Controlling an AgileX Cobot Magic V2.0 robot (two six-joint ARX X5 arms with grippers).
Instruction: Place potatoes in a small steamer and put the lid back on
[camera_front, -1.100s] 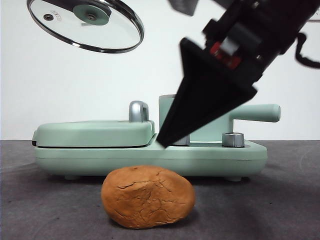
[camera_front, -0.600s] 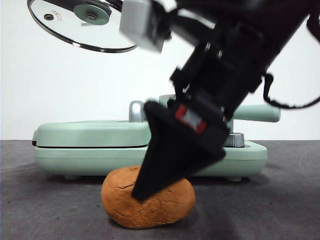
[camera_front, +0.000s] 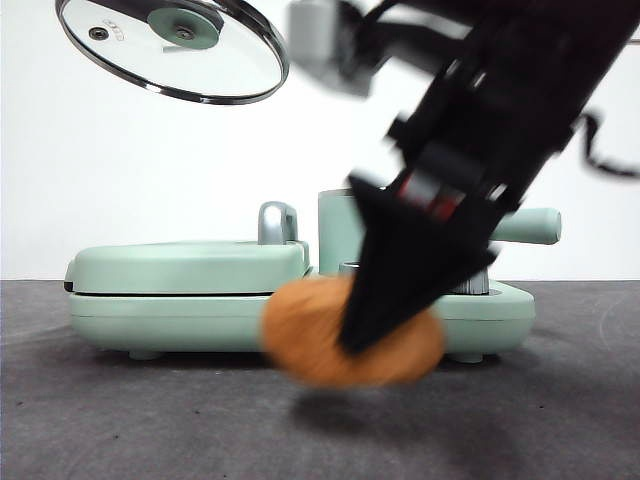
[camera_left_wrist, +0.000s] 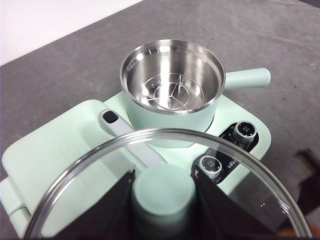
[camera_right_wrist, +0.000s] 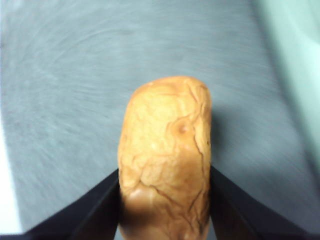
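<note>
Overhead at the left, the round clear glass lid with its steel rim hangs from the left gripper, whose jaws pinch the small mint-green knob; glass is fragile and slick, so the knob looks the only safe hold. Further right, the orange-brown, crack-skinned potato rides clear of the grey tabletop, clamped across its middle by the right gripper; it seems firm and matte. Behind stands the open mint-green steamer pot.
</note>
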